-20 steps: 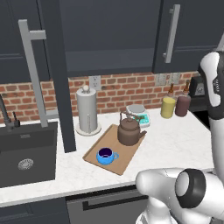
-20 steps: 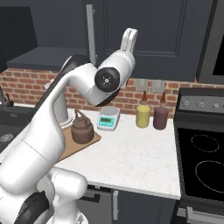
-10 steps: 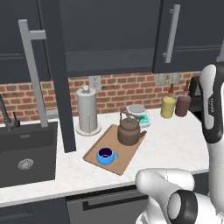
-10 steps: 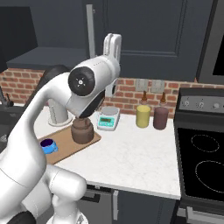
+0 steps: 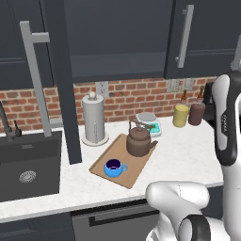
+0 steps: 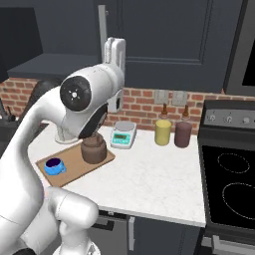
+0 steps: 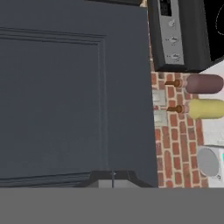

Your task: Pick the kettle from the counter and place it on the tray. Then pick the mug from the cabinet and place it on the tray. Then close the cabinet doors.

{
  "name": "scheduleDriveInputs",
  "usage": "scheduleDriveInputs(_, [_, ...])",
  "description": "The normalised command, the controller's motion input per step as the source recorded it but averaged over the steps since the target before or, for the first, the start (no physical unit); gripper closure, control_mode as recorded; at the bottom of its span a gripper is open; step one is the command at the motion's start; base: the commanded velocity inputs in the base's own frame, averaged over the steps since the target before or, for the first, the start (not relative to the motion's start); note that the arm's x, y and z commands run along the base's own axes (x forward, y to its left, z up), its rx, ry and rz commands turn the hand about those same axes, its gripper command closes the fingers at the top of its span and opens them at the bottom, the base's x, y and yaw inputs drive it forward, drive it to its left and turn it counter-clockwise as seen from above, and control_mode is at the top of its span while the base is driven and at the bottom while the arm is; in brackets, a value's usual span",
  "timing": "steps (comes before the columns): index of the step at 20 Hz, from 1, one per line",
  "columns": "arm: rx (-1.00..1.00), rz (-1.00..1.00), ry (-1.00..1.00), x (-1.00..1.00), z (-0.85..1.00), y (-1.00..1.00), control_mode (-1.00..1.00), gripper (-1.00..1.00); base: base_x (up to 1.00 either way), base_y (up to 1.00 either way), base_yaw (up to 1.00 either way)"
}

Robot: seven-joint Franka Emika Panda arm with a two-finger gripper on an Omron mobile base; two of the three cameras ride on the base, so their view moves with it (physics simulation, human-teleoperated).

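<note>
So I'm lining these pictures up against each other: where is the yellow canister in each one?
Left base view: yellow canister, right of centre, against the brick wall.
Right base view, centre, against the brick.
Hand view, right edge, lying sideways.
Shared landmark: brown canister beside it.

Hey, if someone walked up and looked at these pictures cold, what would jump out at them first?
Probably the big white robot arm rising in front of the dark upper cabinet, one door swung wide open over the sink. Next, the wooden tray on the white counter, carrying the brown kettle and the bright-blue mug.
</note>
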Motion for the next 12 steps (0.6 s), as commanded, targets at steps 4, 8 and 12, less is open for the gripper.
scheduleDriveInputs(4, [-0.09, 0.00, -0.09, -0.95, -0.08, 0.97, -1.00, 1.00, 0.00, 0.00, 0.00])
scheduleDriveInputs(8, [-0.11, 0.00, -0.08, -1.00, -0.12, 1.00, -1.00, 1.00, 0.00, 0.00, 0.00])
scheduleDriveInputs(12, [-0.09, 0.00, -0.05, -1.00, -0.08, 1.00, -1.00, 1.00, 0.00, 0.00, 0.00])
